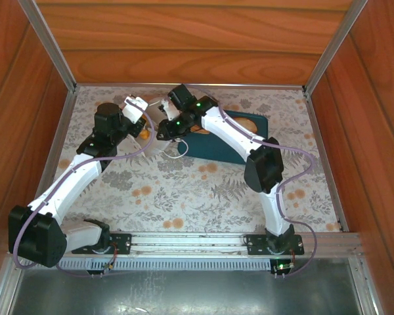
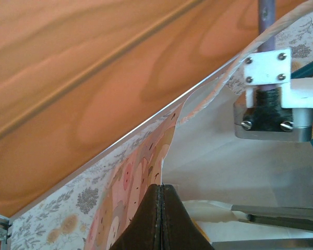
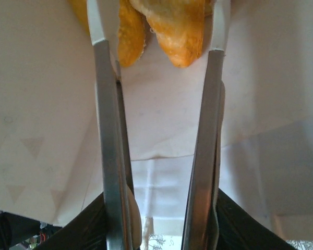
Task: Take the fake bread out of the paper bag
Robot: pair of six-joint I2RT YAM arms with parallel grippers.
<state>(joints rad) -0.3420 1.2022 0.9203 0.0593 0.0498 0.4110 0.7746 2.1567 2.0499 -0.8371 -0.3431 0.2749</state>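
While, at 11 o'clock on the table [image 1: 249, 197], propping the paper bag [image 1: 155, 118] open, pinches its rim with left gripper [image 2: 161, 188], jaws pressed together. Has right gripper [image 3: 157, 31] inside, jaws apart astride the fake bread [image 3: 180, 28] at 12 o'clock; gripping or merely straddling, cannot tell.

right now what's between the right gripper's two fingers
In the right wrist view, fake bread sits between the fingertips of the right gripper; below it, the white inside of the paper bag.
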